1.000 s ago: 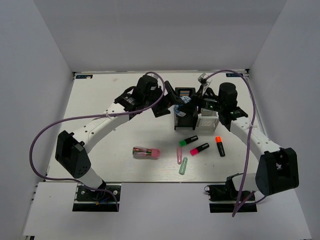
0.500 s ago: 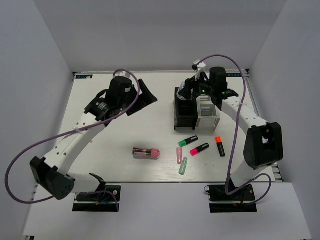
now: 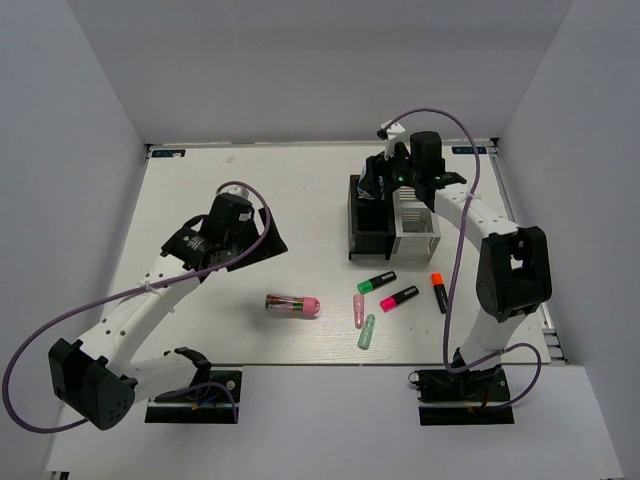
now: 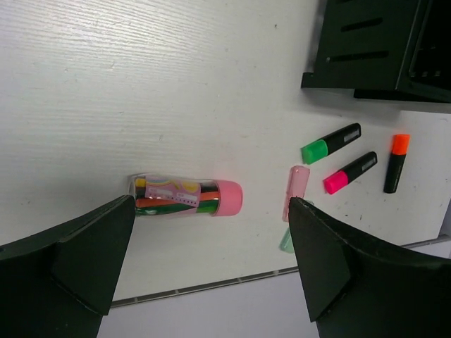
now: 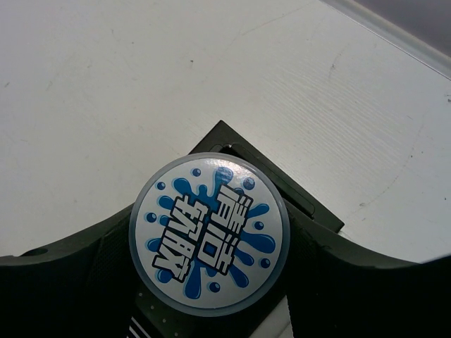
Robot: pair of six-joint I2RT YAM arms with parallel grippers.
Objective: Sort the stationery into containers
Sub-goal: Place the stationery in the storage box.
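Reckon all light and stiff: black box (image 3: 368,248) at 1 o'clock, pink cylinder (image 4: 187,197) lying at 7 o'clock near the left gripper (image 4: 211,239), jaws wide apart, probably slick and rolly so pinch mid-barrel, tub of cleaning gel clamped in the right gripper (image 5: 211,282) above that box.

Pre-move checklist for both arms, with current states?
1. Right gripper grips the blue-white round tub of cleaning gel: ok.
2. Tub over the black slatted organizer box: ok. Which compartment: cannot tell.
3. Left gripper open: ok.
4. Pink-capped clear cylinder lying free, unobstructed, ahead of the left gripper: ok.
5. Grippers well apart: ok.
6. Three black highlighters sorted: not ok, lying loose.
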